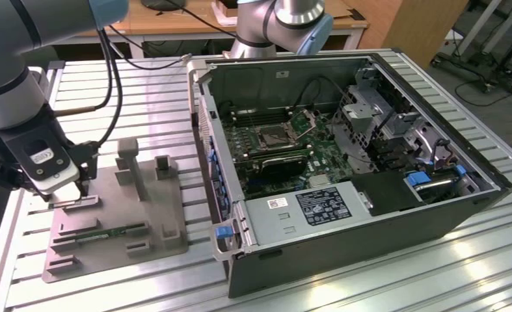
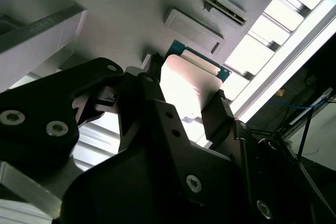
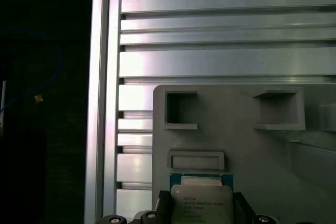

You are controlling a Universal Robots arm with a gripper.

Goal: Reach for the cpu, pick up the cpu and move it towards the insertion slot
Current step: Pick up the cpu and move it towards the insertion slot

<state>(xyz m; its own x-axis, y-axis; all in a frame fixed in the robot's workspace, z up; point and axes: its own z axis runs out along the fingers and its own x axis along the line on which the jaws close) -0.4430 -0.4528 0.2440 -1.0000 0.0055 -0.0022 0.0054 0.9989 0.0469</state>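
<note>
The cpu [image 2: 185,85], a small square chip with a pale metal top and a teal-green rim, sits at the far-left corner of the grey plastic tray [image 1: 117,224]. My gripper [image 1: 67,197] is down over that corner, its dark fingers [image 2: 219,113] pressed against two opposite edges of the chip. In the first wrist view the cpu [image 3: 202,200] shows between the fingers, just below a shallow recess of the tray [image 3: 236,145]. The insertion slot [image 1: 273,136], a silver-framed socket with its hinged plate raised, lies on the green board inside the open computer case, near the exterior view's middle.
The open computer case [image 1: 351,162] stands on the slatted aluminium table [image 1: 464,273]. Upright grey posts [image 1: 127,156] rise from the tray beside my gripper. A narrow green circuit strip [image 1: 108,232] lies in a tray recess. A second robot arm [image 1: 278,26] stands behind the case.
</note>
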